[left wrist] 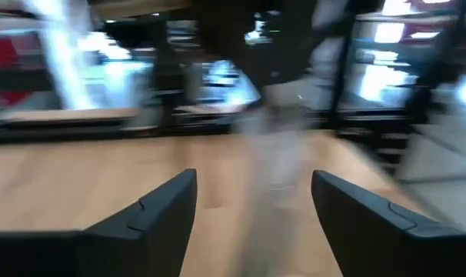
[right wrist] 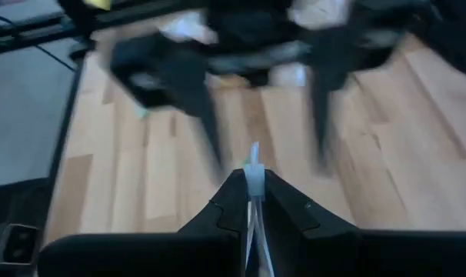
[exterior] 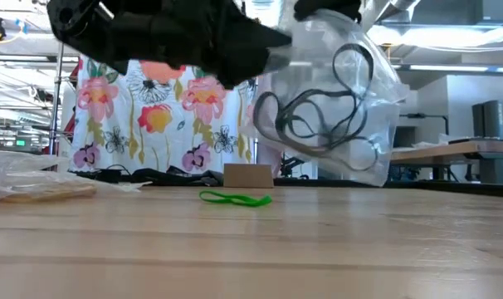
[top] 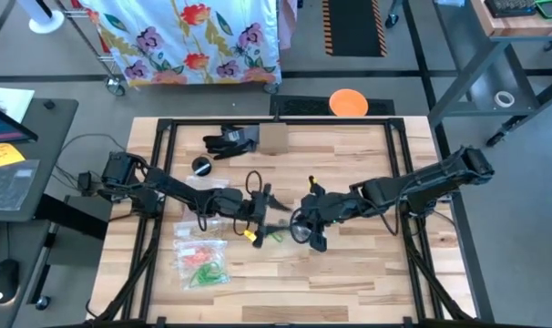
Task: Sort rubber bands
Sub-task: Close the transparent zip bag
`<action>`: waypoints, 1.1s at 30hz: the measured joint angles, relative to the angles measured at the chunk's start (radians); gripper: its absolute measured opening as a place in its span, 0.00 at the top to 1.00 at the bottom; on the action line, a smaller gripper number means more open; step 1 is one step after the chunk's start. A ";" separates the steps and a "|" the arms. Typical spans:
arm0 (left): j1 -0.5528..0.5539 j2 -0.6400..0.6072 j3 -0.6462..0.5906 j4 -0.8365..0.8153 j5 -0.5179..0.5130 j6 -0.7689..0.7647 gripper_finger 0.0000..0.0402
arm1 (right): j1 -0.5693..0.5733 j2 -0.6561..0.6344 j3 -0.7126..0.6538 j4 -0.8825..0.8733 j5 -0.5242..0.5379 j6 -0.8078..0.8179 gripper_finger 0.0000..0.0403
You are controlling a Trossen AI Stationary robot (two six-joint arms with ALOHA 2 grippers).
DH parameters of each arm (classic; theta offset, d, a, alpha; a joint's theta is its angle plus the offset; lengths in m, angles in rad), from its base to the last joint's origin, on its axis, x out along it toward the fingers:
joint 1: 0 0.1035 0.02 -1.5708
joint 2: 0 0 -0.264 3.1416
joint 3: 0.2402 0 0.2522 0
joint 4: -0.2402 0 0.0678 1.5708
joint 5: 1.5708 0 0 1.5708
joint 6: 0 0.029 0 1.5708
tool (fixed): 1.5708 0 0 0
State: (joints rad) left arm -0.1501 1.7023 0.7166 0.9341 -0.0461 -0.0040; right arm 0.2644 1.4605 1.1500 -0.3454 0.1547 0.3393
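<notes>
Green rubber band [exterior: 235, 198] on table [exterior: 318, 249]; right hand [right wrist: 252, 201] pinches clear bag [exterior: 339, 100]

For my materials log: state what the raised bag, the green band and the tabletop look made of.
Bag: thin clear plastic film, glossy; dark bands show through it and it crinkles.
Green band: likely rubber, matte; a thin limp loop lying flat.
Tabletop: wood planks, light finish; visible grain and seams.

My left gripper [top: 258, 211] sits mid-table, beside my right gripper [top: 305, 225], which holds a bag [exterior: 334, 100] with rubber bands [exterior: 318, 116] inside above the table [top: 349, 282]. One rubber band [exterior: 235, 198] lies before the cardboard box [exterior: 248, 175]. More bags [top: 201, 260] lie near my left.
</notes>
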 joint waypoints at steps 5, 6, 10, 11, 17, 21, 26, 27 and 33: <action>-0.003 0.000 0.057 -0.104 0.093 0.036 0.38 | -0.001 0.000 0.000 0.013 0.002 0.001 0.94; -0.003 0.000 0.066 -0.117 0.089 0.047 0.38 | 0.000 0.000 0.000 0.016 0.002 0.003 0.94; -0.011 0.000 0.081 -0.134 0.096 0.073 0.44 | 0.005 0.000 0.000 0.035 0.001 0.003 0.94; -0.012 0.000 0.081 -0.135 0.096 0.074 0.48 | 0.005 0.000 0.000 0.034 0.001 0.004 0.94; -0.026 0.000 0.081 -0.157 0.091 0.131 0.93 | 0.003 0.000 0.000 0.035 0.002 0.011 0.92; -0.023 0.000 0.081 -0.158 0.085 0.122 0.99 | 0.003 0.000 0.000 0.039 0.001 0.077 0.87; -0.026 0.000 0.081 -0.153 0.048 0.102 1.00 | -0.004 0.000 0.000 -0.007 -0.031 0.128 0.75; -0.025 0.000 0.081 -0.153 0.035 0.097 1.00 | -0.007 0.000 0.000 -0.015 -0.049 0.132 0.71; -0.024 -0.003 0.081 -0.186 -0.017 0.094 1.00 | -0.021 -0.013 0.026 -0.144 -0.083 0.071 0.49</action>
State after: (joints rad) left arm -0.1745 1.6990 0.7979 0.7481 -0.0634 0.0905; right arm 0.2437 1.4470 1.1762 -0.4898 0.0721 0.4105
